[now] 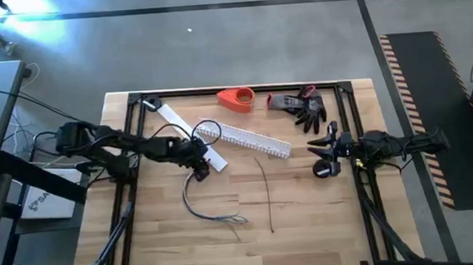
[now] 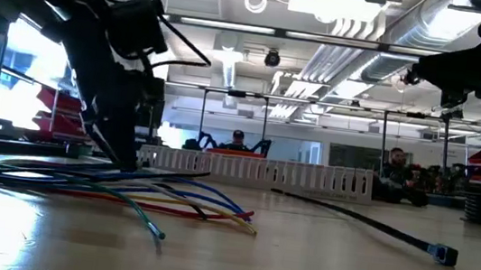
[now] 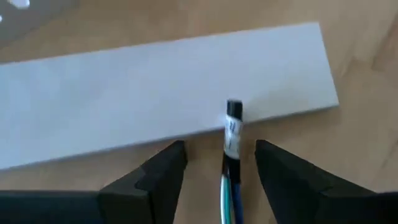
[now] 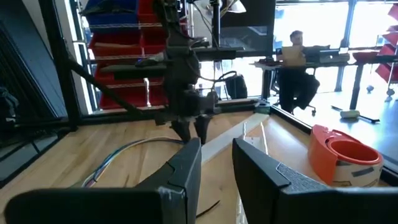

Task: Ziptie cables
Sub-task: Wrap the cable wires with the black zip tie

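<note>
A: Why is the left gripper [image 1: 195,163] down so low by the flat white strip [image 3: 161,93]?

B: It looks to be going for the cables [image 1: 201,203] at their bound end. In the left wrist view its fingers [image 3: 158,177] stand spread on either side of that end, where a black sleeve with a white label gathers the wires, just beside the strip's edge. Nothing is pinched yet.

A: And the rest of the bundle?

B: It loops away across the wooden table [image 1: 326,226] toward the front, ending in splayed coloured tips [image 2: 205,211] that lie flat. Gripping the bound end would probably keep the wires together for tying.

A: Where's the zip tie?

B: The black zip tie [image 1: 267,193] lies on its own, apart from the cables, below the white slotted channel [image 1: 249,140].

A: The right gripper [image 1: 325,155]?

B: Raised off the table at the right side, fingers parted, holding nothing. I judge it waits, near enough to reach the tie. The orange tape dispenser [image 1: 236,99] and the gloves [image 1: 301,105] sit at the back, out of the way.
</note>
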